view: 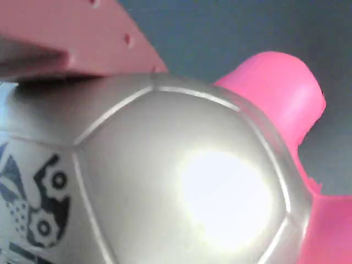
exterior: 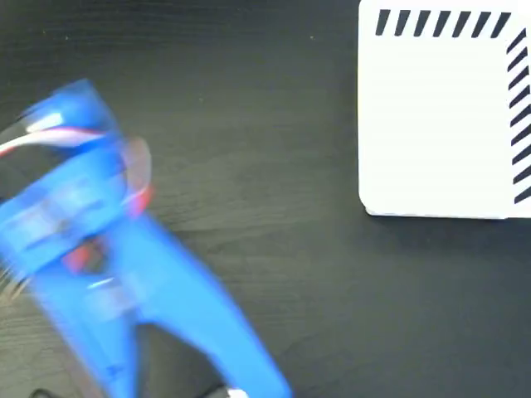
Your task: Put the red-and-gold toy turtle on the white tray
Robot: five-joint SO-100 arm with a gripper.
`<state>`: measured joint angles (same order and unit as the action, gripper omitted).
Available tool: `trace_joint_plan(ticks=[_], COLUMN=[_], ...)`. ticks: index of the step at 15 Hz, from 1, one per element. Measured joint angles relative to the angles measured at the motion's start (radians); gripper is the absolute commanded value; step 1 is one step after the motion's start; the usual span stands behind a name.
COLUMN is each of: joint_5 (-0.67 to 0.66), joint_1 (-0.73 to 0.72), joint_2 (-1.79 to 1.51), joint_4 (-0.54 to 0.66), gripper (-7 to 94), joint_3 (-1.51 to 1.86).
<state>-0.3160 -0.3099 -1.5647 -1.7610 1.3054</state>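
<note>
The red-and-gold toy turtle [view: 165,187] fills the wrist view, showing its shiny domed shell with a dark printed mark at the lower left and a pink-red limb at the right. One pinkish finger [view: 71,33] presses on the top of the shell; the other finger is hidden. In the fixed view my blue gripper [exterior: 124,178] is motion-blurred at the left, and only a reddish sliver of the turtle [exterior: 139,197] peeks out beside it. The white tray [exterior: 440,124] with dark stripes lies at the upper right, far from the gripper.
The dark wood-grain table [exterior: 274,207] stretches between the arm and the tray. My blue arm [exterior: 166,315] covers the lower left of the fixed view.
</note>
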Motion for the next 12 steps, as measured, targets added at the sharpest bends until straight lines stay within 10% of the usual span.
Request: trace_joint_plan(ticks=[12], joint_5=[-0.167], joint_1=[0.842], joint_2=[0.255], joint_4=[-0.003], gripper=[0], joint_3=[-0.356])
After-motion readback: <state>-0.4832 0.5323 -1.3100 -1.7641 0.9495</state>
